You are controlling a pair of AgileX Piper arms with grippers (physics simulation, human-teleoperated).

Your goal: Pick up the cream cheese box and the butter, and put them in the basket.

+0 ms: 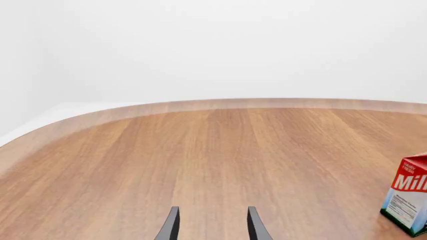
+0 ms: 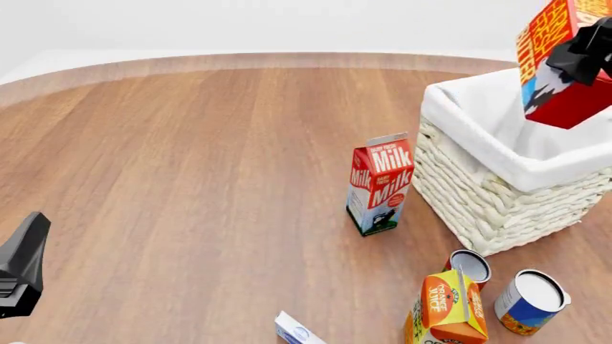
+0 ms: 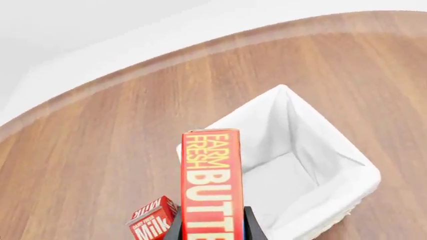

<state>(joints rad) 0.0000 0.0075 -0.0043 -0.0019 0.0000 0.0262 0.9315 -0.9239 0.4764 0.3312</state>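
Cream cheese box: the cream cheese box (image 2: 298, 332) lies at the near edge of the front view, flat on the surface (image 2: 191, 179), only partly in frame; its long axis cannot be told.
Nearer arm: the left gripper (image 2: 24, 269) sits low at the near left, well apart from that box; judged from the layout, it is the freer arm to fetch it.
Left fingers: in the left wrist view the left fingers (image 1: 170, 225) stand apart with nothing between them, pointing over bare surface; the box is not in that view.
Near clutter: an orange juice carton (image 2: 448, 308) and two cans (image 2: 531, 301) stand near right, just beside the basket's near corner.
Milk carton: the milk carton (image 2: 380, 185) stands upright between the open surface and the basket, near the wicker wall but apart from it.
Basket: the basket (image 2: 478, 193) looks empty; only its white liner shows inside.
Butter: the butter (image 3: 210, 185) is clamped in the right gripper (image 3: 212, 227), long axis running across the fingers, held in the air above the basket's far side.
Coming move: probably lowering the butter past the rim; it hangs over the liner, not yet inside.
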